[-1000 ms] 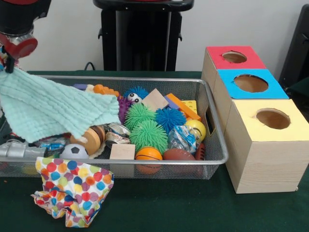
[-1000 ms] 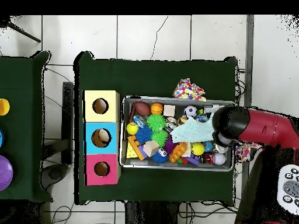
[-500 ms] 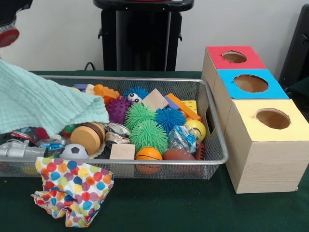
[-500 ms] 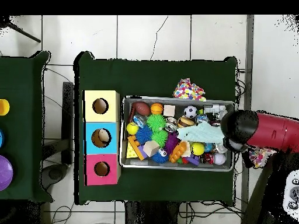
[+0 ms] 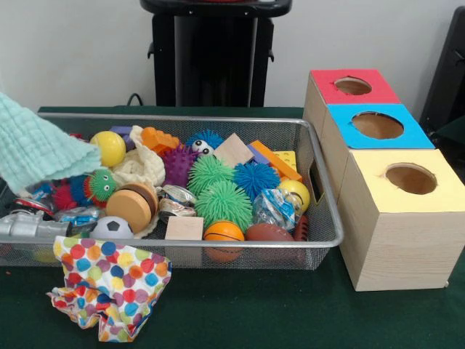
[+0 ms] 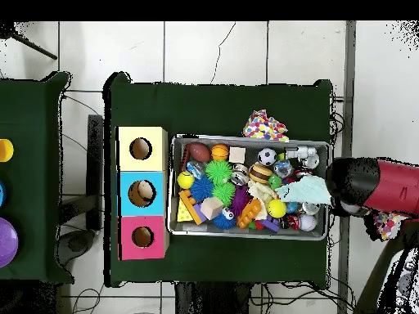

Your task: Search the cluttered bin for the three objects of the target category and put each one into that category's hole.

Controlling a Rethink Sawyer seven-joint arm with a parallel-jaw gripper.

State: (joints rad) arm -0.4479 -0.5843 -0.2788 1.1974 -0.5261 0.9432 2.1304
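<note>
A mint green cloth (image 5: 40,149) hangs in the air over the bin's left end, running off the picture's edge. From above, the mint green cloth (image 6: 304,191) trails from the black end of the red arm, which hides my gripper (image 6: 335,185); the lifted cloth shows that it is shut on it. The wire bin (image 5: 218,120) holds green spiky balls (image 5: 223,203), a blue spiky ball (image 5: 256,178), a yellow ball (image 5: 109,147), a soccer ball (image 5: 111,227), a basketball (image 5: 223,233), a football (image 5: 269,233), wood blocks (image 5: 184,228) and a cream cloth (image 5: 142,166).
Three boxes with round holes stand in a row beside the bin: red (image 5: 353,86), blue (image 5: 377,125), yellow (image 5: 410,178). A polka-dot cloth (image 5: 109,287) lies crumpled on the green table in front of the bin. A black stand rises behind the bin.
The arm has drawn the mint cloth off the toys toward the bin's end, away from the boxes. The yellow ball, the cream cloth and a green-faced spiky toy are now uncovered.
</note>
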